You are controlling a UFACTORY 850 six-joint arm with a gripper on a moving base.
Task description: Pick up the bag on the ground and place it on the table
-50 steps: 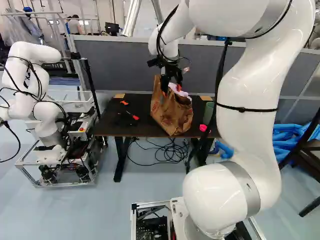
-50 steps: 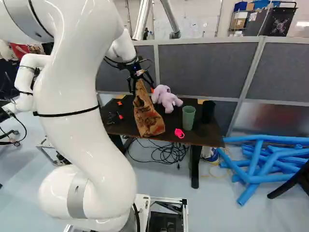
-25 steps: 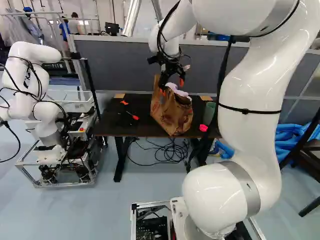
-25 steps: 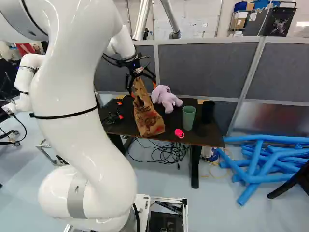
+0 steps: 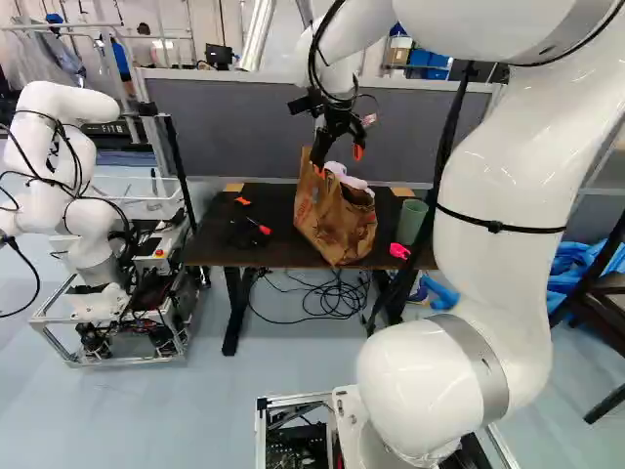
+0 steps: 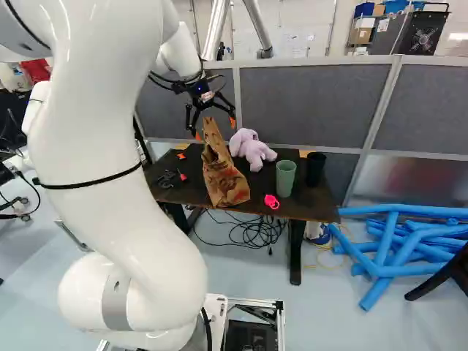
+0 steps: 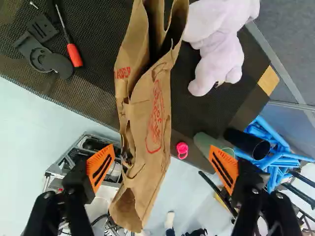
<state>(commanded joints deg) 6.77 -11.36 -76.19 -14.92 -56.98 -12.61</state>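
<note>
Positioned above the brown paper bag [image 6: 223,175], with the gripper [image 6: 215,129] spread wide. Seen between the orange pads [image 7: 101,167] in the wrist view, with a narrow gap along one side of the bag and a wider gap along the other. Set upright on the table [image 6: 257,184], with its base at the front edge. Bounded, to the bag's right in the right base view, by the lilac stuffed toy [image 6: 252,150], then by the green cup [image 6: 286,179] and the black cup [image 6: 315,168] toward the table's right end. Narrowed near the front edge by the pink item [image 6: 271,202], between bag and green cup. Separated by a strip of tabletop, on the bag's other side, from the red-handled screwdriver [image 7: 75,54]. Bounded behind the table by the grey partition [image 6: 314,106].
</note>
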